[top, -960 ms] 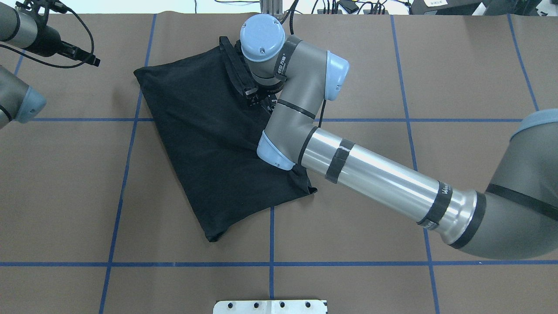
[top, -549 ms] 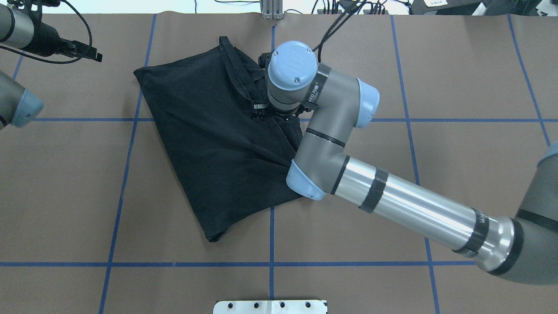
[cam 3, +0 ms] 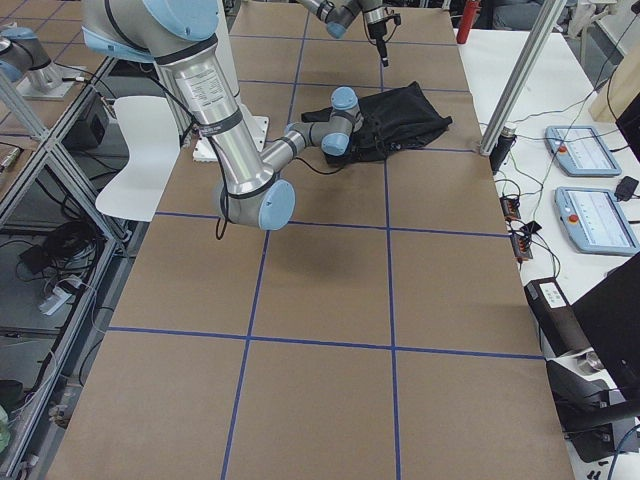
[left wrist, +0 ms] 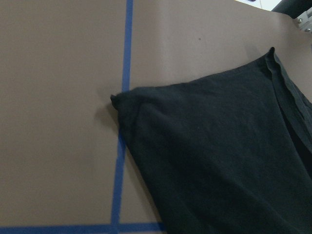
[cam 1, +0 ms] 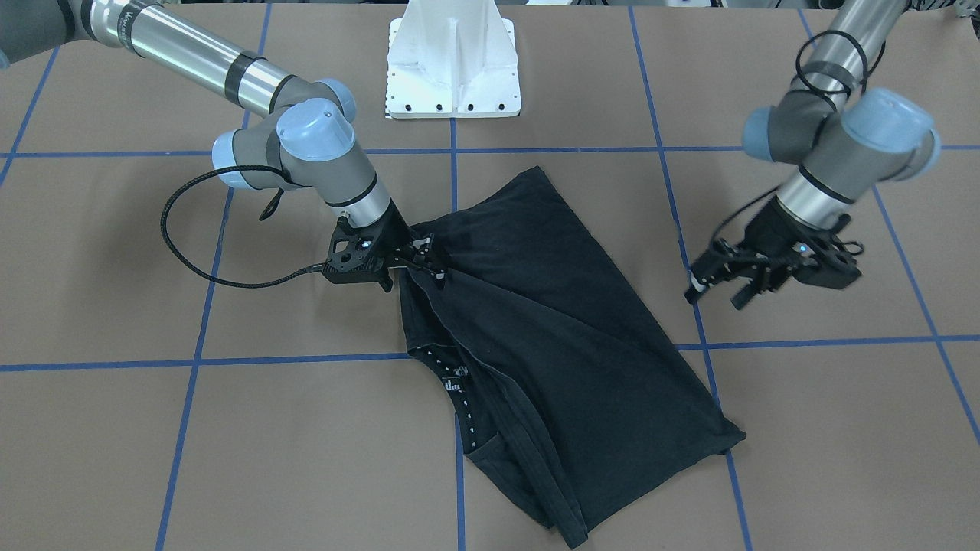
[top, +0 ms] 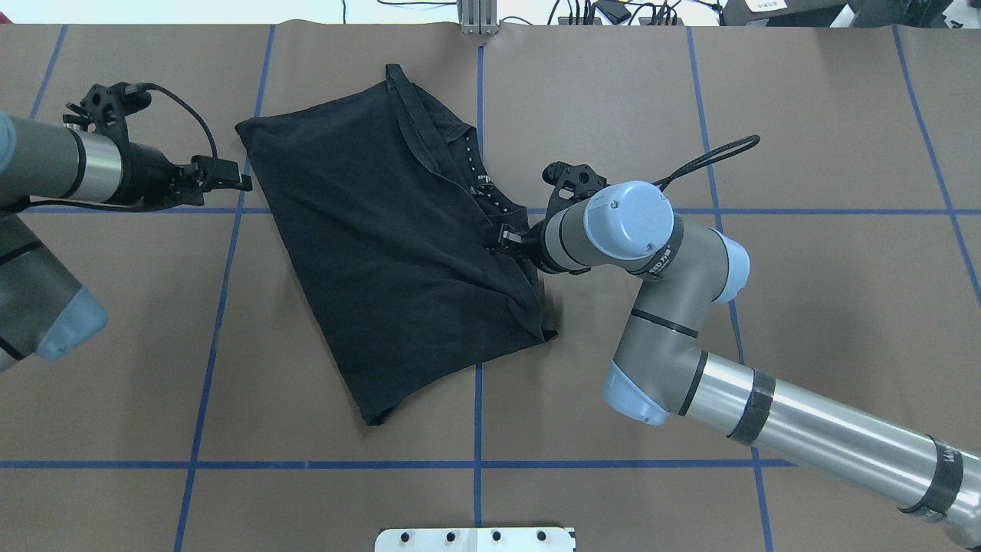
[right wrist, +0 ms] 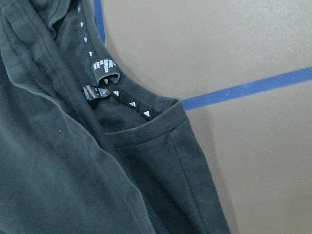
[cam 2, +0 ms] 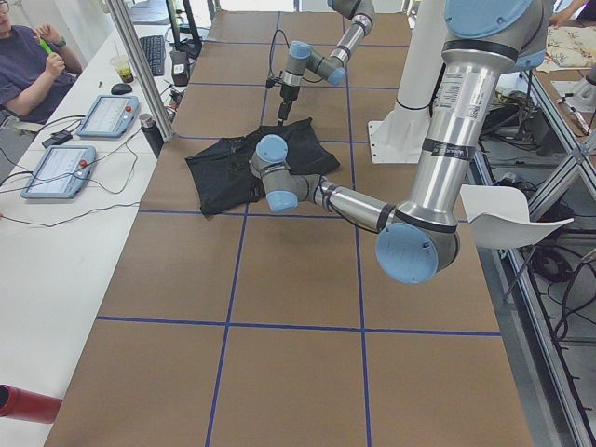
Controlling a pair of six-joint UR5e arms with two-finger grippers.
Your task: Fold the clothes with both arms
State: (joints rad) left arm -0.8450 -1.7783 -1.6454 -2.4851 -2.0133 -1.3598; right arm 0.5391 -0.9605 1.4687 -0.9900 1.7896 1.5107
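Observation:
The clothes are one black T-shirt (top: 383, 253), folded and lying diagonally on the brown table (top: 805, 115). Its white-dotted neck tape (right wrist: 131, 103) shows at the edge nearest my right arm. My right gripper (top: 502, 238) points mostly down at that edge just below the collar. In the front-facing view the right gripper (cam 1: 430, 262) has its jaws apart over the T-shirt (cam 1: 551, 321). Whether they touch cloth is unclear. My left gripper (top: 230, 182) is open, above the table, beside the shirt's opposite edge; the left gripper (cam 1: 716, 295) is empty. The left wrist view shows a shirt corner (left wrist: 114, 100).
Blue tape lines (top: 477, 414) grid the table. The white pedestal base (cam 1: 452, 61) stands at the robot's side. In the left side view a person (cam 2: 28, 65) sits at a bench with tablets (cam 2: 60, 168), beyond the table's far edge.
My right arm swung off the shirt's far part, rightward and toward the robot, uncovering the collar. My left arm came in from the far left corner to the shirt's left edge. The shirt stayed put.

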